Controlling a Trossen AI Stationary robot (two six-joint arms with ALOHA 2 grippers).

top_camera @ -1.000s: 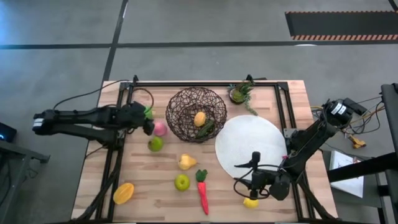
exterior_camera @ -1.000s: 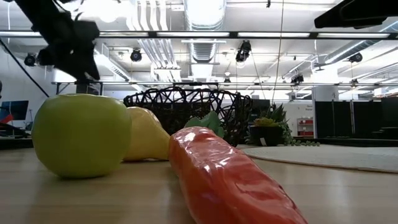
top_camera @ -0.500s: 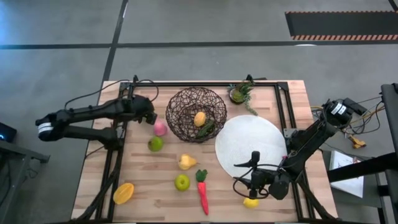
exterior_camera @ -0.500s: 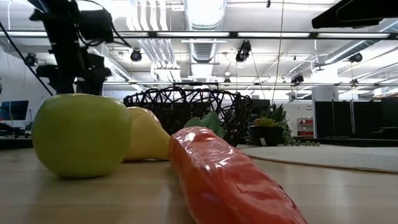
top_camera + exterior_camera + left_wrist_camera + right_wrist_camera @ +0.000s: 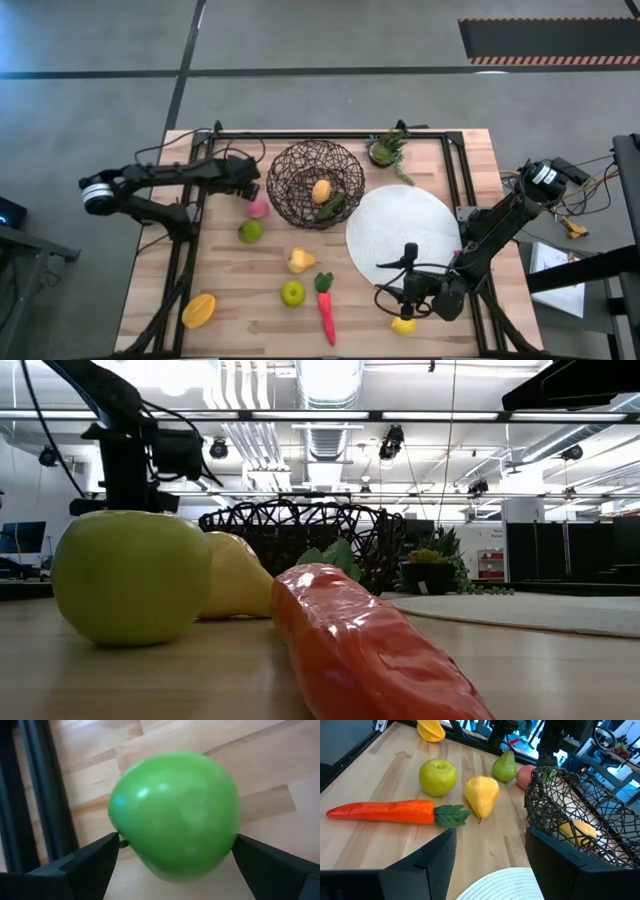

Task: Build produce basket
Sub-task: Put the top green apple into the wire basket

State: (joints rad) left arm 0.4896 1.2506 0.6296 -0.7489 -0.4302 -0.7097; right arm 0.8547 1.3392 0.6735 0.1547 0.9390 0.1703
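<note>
The dark wire basket [image 5: 317, 183] stands far of the table's middle and holds a yellow lemon [image 5: 321, 190] and a dark green piece [image 5: 336, 207]. My left gripper [image 5: 245, 185] is just left of the basket, open over a green apple [image 5: 172, 815]. On the table lie a pink fruit [image 5: 258, 207], a green pear [image 5: 250, 231], a yellow pear [image 5: 300, 261], a green apple [image 5: 292, 293], a red carrot [image 5: 326, 312] and an orange piece [image 5: 198, 310]. My right gripper [image 5: 387, 292] is open and empty at the near right, beside a lemon [image 5: 403, 325]. My left gripper has the green apple between its two open fingers, one on each of two opposite sides [image 5: 122, 832]. The fingers come from above, pointing down at the table. The apple rests on the wooden table top.
A flat white round plate [image 5: 403, 235] lies right of the basket. A small potted plant [image 5: 387, 148] stands at the far right. Black rails [image 5: 185, 250] run along the table's left, far and right sides. Bare wood shows left of the green pear.
My left gripper has moved over the green apple, left of the basket, and has come lower in the low view. It has opened wider. My right arm has kept still.
</note>
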